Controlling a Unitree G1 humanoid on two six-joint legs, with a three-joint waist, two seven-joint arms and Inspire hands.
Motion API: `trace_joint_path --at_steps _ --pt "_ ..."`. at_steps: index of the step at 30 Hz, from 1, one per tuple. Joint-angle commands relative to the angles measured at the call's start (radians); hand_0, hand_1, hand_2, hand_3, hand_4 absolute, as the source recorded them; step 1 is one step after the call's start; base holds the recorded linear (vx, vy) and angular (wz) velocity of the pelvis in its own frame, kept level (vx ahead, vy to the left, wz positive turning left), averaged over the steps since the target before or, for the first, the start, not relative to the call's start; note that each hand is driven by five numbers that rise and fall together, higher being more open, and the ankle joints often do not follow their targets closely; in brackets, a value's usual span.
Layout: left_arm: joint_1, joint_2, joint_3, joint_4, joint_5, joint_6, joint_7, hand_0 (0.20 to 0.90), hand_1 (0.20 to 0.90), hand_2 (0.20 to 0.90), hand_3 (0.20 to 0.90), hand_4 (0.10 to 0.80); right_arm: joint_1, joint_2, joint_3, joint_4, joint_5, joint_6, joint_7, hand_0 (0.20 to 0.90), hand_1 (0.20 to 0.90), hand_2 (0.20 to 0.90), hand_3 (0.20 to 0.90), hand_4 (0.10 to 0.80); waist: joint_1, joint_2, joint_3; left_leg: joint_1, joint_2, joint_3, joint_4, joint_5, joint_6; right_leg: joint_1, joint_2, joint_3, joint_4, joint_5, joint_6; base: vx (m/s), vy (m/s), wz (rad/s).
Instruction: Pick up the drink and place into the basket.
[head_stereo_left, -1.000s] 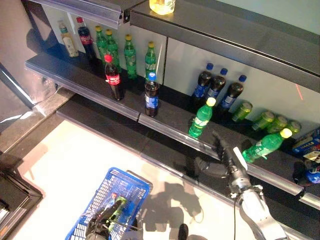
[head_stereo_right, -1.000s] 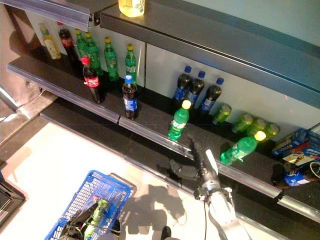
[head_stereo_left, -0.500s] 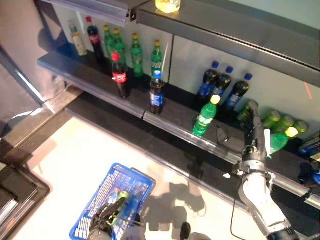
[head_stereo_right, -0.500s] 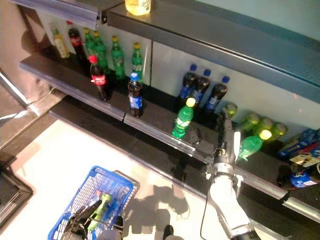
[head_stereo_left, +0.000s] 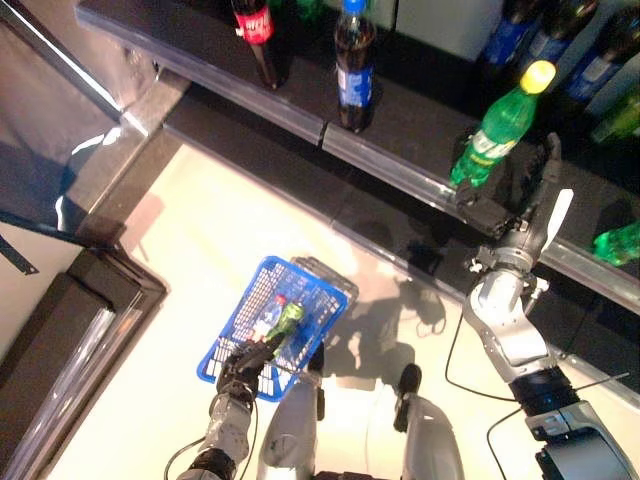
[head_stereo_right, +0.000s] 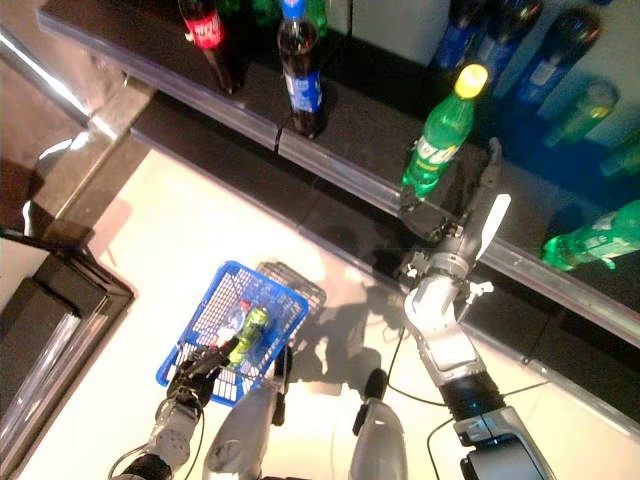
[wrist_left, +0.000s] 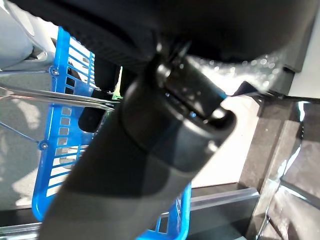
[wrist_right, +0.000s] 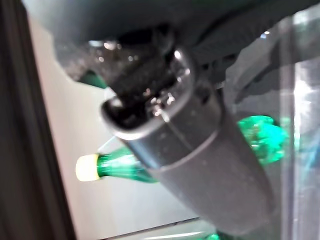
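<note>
The right hand (head_stereo_left: 520, 205) is at the front edge of the dark shelf (head_stereo_left: 400, 110), its thumb and fingers curved on either side of the lower body of the upright green plastic bottle with a yellow cap (head_stereo_left: 497, 125). From the head views the fingers look only loosely spread beside the bottle, and the right wrist view is mostly filled by the hand's own dark bulk, so I cannot tell whether it has actually clamped on.

Half a second ago this hand was stretched further right along the shelf, toward the other green bottle (head_stereo_left: 620, 242) standing there. Now it sits at the green bottle further left instead. The whole picture has also shifted: the camera looks more steeply down, so the upper shelves have gone from view and more of the pale floor (head_stereo_left: 200, 250) shows.

The left hand (head_stereo_left: 250, 362) is curled round the wire handle of the blue plastic basket (head_stereo_left: 245, 305), as before. The basket hangs low over the floor with a small green bottle (head_stereo_left: 287, 318) lying inside it. On the shelf, a dark cola bottle with a blue cap (head_stereo_left: 354, 65) and another with a red cap (head_stereo_left: 256, 30) stand upright to the left of the green one.
</note>
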Motion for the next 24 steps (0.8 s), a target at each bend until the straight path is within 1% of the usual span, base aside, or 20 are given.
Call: trace_joint_path --at_steps 1,6,10,18,24 --pt "0.152 0.076 -0.077 -0.015 0.007 -0.066 0.005 0.300 0.300 0.300 0.200 0.100 -0.131 -0.024 -0.048 -0.085 -0.087 -0.077 -0.079 0.900 0.900 0.900 0.900 0.800 0.002 -0.010 -0.014 -0.083 -0.011 -0.061 0.053 0.009 -0.013 -0.048 -0.031 -0.025 0.063 0.012 -0.018 -0.045 -0.004 0.01" --pt "0.108 0.078 -0.101 -0.041 0.001 -0.068 0.037 0.300 0.300 0.300 0.200 0.100 -0.176 -0.030 -0.069 -0.078 -0.061 -0.092 -0.083 0.900 0.900 0.900 0.900 0.800 -0.006 -0.015 0.020 -0.098 -0.013 -0.057 0.042 0.012 -0.002 -0.078 -0.016 -0.013 0.058 0.021 -0.015 -0.038 -0.014 0.00" --pt "0.093 0.077 -0.110 -0.049 -0.003 -0.066 0.050 0.300 0.300 0.300 0.200 0.100 -0.213 -0.045 -0.082 -0.063 -0.049 -0.087 -0.083 0.900 0.900 0.900 0.900 0.800 -0.003 -0.018 0.021 -0.117 -0.016 -0.052 0.039 0.014 0.002 -0.097 -0.010 -0.013 0.052 0.026 -0.016 0.000 -0.013 -0.05" --pt "0.084 0.088 -0.115 -0.050 0.006 -0.058 0.064 0.300 0.300 0.300 0.200 0.100 -0.317 -0.076 -0.104 -0.003 -0.001 -0.078 -0.095 0.900 0.900 0.900 0.900 0.800 0.013 -0.013 0.021 -0.138 -0.023 -0.050 0.032 0.013 0.010 -0.128 -0.008 -0.019 0.057 0.026 -0.018 0.004 -0.005 -0.02" --pt "0.074 0.094 -0.121 -0.056 -0.003 -0.055 0.059 0.300 0.300 0.300 0.200 0.100 -0.392 -0.091 -0.101 0.047 0.040 -0.070 -0.080 0.900 0.900 0.900 0.900 0.800 0.027 -0.006 0.021 -0.158 -0.032 -0.048 0.030 0.013 0.016 -0.156 -0.013 -0.023 0.069 0.025 -0.019 0.000 0.000 0.00"
